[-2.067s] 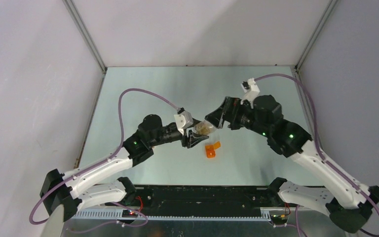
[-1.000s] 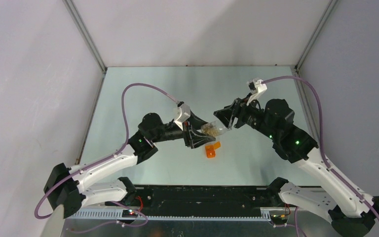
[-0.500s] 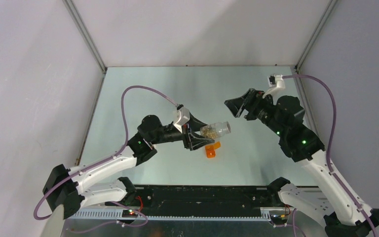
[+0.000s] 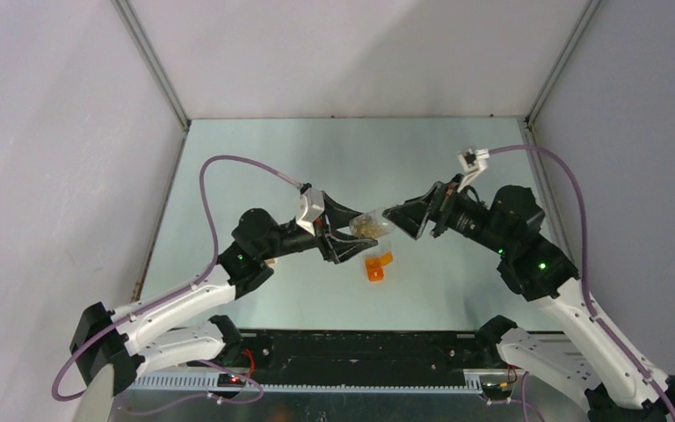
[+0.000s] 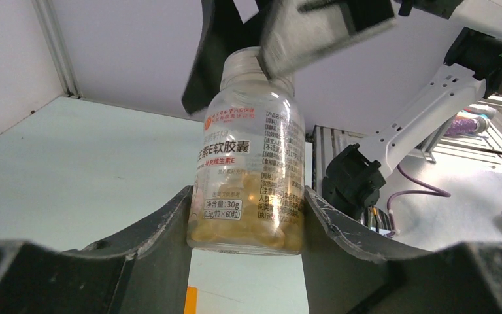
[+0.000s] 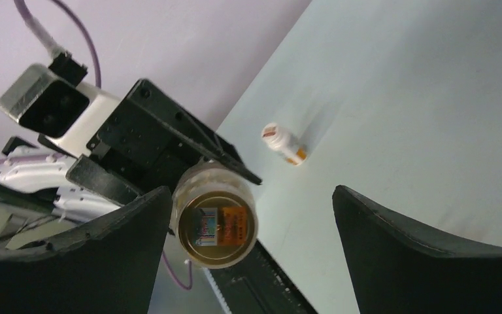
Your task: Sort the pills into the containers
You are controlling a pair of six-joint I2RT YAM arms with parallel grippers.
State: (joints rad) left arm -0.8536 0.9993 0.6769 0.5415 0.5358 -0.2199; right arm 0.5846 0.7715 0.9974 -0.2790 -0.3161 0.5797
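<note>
My left gripper (image 4: 344, 236) is shut on a clear pill bottle (image 4: 368, 226) with yellow capsules and holds it above the table. In the left wrist view the bottle (image 5: 251, 176) stands between my fingers (image 5: 163, 235), with a printed label. My right gripper (image 4: 407, 220) is open at the bottle's neck end, one finger on each side. In the right wrist view the bottle (image 6: 216, 219) shows end-on beside my left finger (image 6: 104, 255), which stands wide apart from the other finger (image 6: 431, 255).
An orange piece (image 4: 376, 265) lies on the table below the bottle. A small white and orange bottle (image 6: 284, 143) stands upright on the table. The table's black front rail (image 4: 360, 347) runs between the arm bases.
The right gripper let go of the bottle, pulled back up and to the right, and has now come back to its neck end. The left gripper keeps hold and has shifted slightly left.
</note>
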